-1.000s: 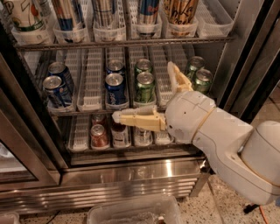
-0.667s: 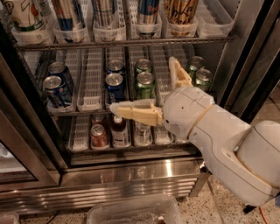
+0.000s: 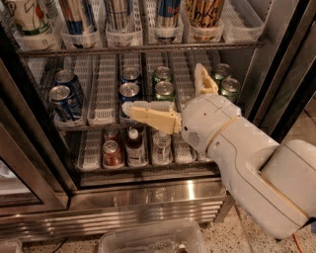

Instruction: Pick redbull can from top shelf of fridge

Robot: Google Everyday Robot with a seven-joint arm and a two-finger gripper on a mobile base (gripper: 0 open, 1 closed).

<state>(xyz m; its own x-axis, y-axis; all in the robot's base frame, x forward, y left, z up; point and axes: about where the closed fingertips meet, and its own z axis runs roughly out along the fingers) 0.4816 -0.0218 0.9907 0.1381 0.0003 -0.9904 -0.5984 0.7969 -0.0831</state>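
Note:
The fridge (image 3: 148, 197) stands with its door open, and its top shelf (image 3: 148, 49) runs across the top of the view. Tall slim blue-and-silver cans stand there in clear trays. The redbull can (image 3: 168, 12), with a red mark, is right of centre, its top cut off by the view's edge. A tan-and-black patterned can (image 3: 205, 12) stands to its right. My gripper (image 3: 163, 88) is open and empty in front of the middle rack, well below the top shelf. One finger (image 3: 148, 116) points left and the other (image 3: 205, 79) points up.
The middle rack holds short blue cans (image 3: 64, 96) and green cans (image 3: 163, 84). The bottom rack holds small bottles (image 3: 134, 146) and a red can (image 3: 112, 153). The dark door frame (image 3: 29, 148) is on the left and the fridge's side frame (image 3: 286, 64) on the right. A clear plastic bin (image 3: 153, 239) sits on the floor.
My gripper has risen slightly in front of the middle rack. It stays open and empty. The cans have not moved.

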